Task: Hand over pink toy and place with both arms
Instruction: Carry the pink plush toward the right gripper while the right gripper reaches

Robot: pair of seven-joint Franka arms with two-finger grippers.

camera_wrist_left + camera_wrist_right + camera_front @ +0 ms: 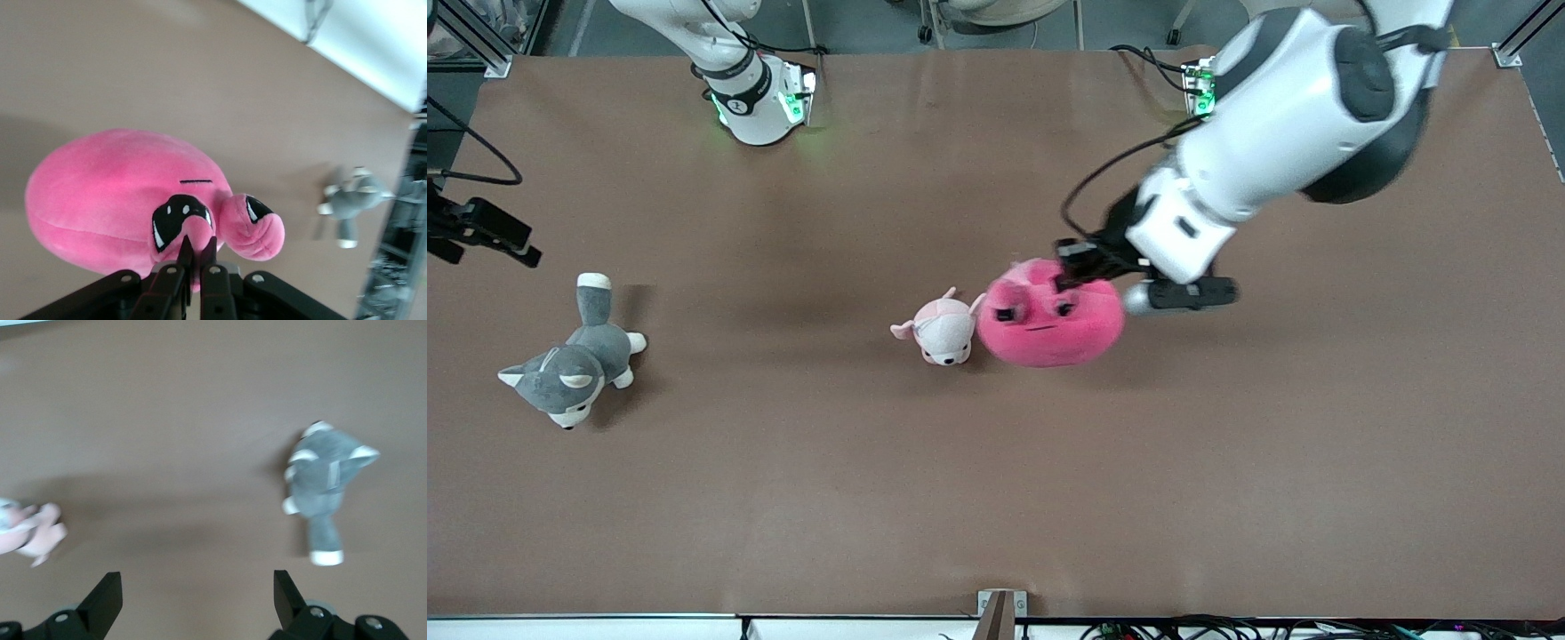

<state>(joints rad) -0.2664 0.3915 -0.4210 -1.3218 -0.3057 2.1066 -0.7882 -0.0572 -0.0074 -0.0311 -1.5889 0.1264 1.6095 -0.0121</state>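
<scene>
The pink toy [1049, 317], a hot-pink plush blob with dark angry eyes, is over the middle of the brown table [1227, 462]. It is clear of the small pale pink plush below it. My left gripper [1071, 274] carries the toy through the air. In the left wrist view my left gripper [198, 244] is shut on a fold of the pink toy [107, 193] next to one eye. The toy hangs high above the table. My right gripper [197, 581] is open and empty, high over the table, at the left edge of the front view.
The small pale pink-and-white plush [941, 330] lies below the pink toy, toward the right arm's end; it also shows in the right wrist view [30, 532]. A grey-and-white plush dog [574, 363] lies near the right arm's end of the table. The black device [482, 227] at that edge is my right gripper, in the air.
</scene>
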